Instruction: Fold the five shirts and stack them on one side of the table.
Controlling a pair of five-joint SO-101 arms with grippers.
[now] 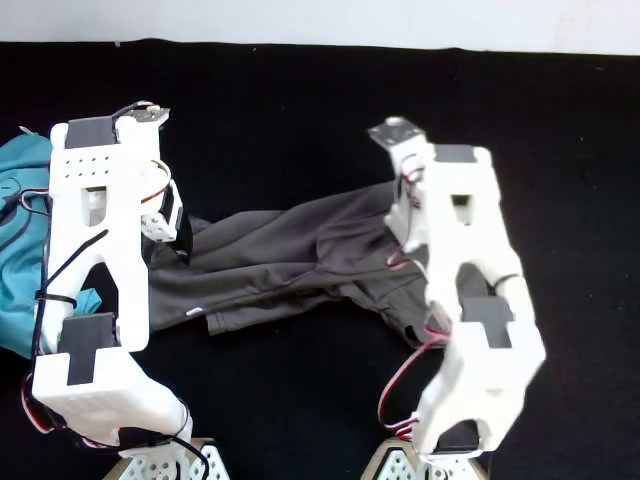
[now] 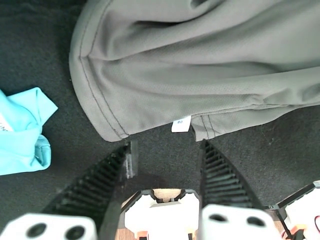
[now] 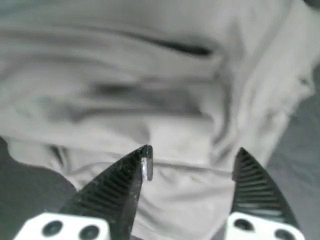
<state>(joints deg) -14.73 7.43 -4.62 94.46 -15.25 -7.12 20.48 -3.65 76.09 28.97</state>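
A crumpled grey shirt (image 1: 290, 262) lies across the middle of the black table (image 1: 300, 110), between the two arms. My left gripper (image 2: 167, 147) is open just short of the grey shirt's (image 2: 200, 70) hemmed edge, where a small white tag (image 2: 180, 124) hangs. My right gripper (image 3: 192, 157) is open right above the grey shirt's (image 3: 150, 90) folds, nothing between its fingers. A teal shirt (image 1: 22, 230) lies bunched at the table's left edge, its corner (image 2: 22, 132) beside the left gripper.
Both white arms (image 1: 100, 250) (image 1: 465, 290) stand over the shirt's two ends. Bare black table stretches behind the shirt and to the right (image 1: 580, 200). A pale wall strip runs along the far edge.
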